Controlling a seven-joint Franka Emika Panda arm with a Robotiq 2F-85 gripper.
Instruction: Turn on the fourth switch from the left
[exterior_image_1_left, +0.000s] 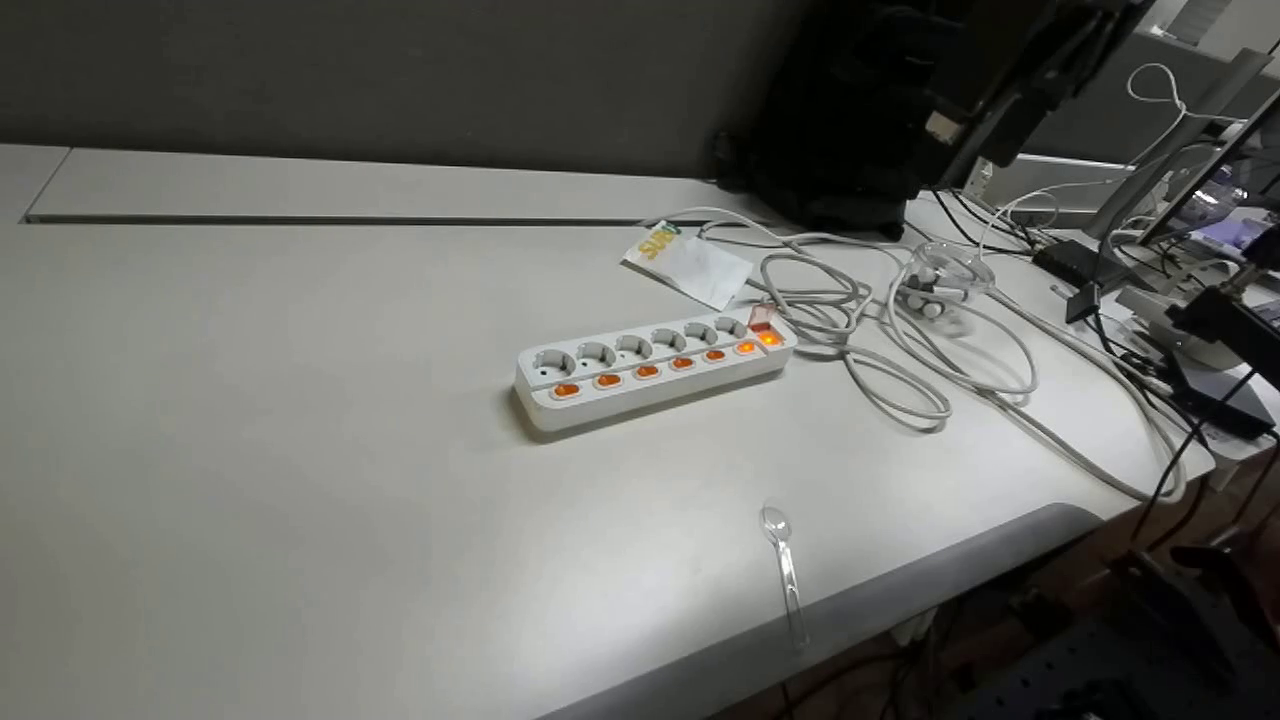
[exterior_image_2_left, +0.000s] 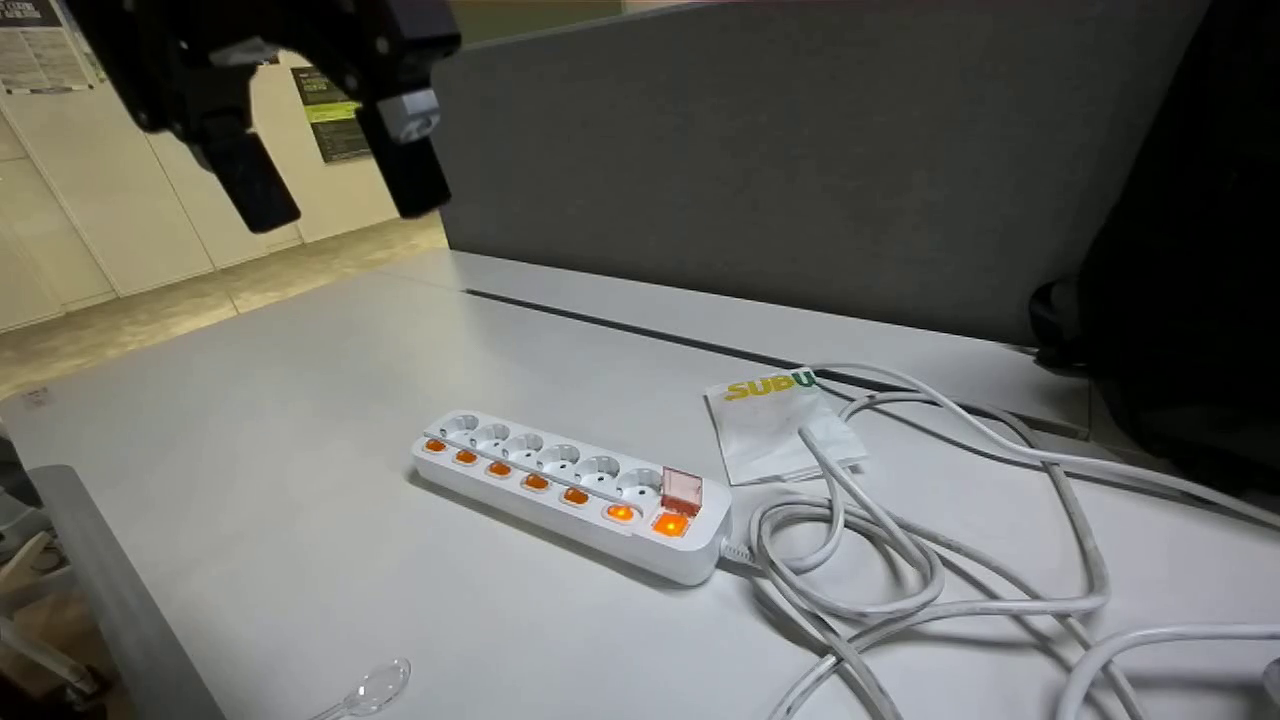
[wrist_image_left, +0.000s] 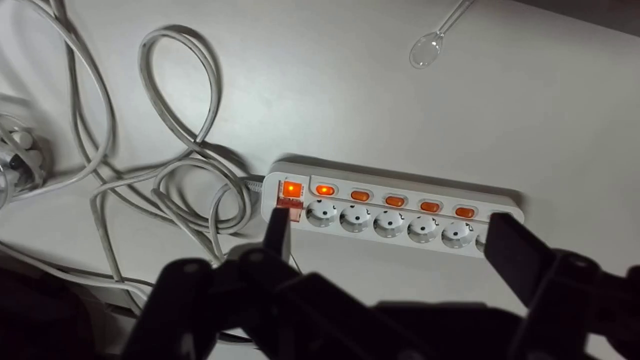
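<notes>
A long white power strip lies on the table and shows in all views. Its fourth switch, counted from the cordless end, is an unlit orange-red rocker; it also shows in an exterior view and in the wrist view. The sixth switch and the square main switch at the cord end glow. My gripper is open and empty, well above the table. In the wrist view its fingers stand wide apart, and the right finger hides the cordless end's first switch.
A grey-white cord lies in loops beyond the strip's cord end. A printed napkin lies behind the strip. A clear plastic spoon lies near the front edge. A clear cup and a black bag stand farther off.
</notes>
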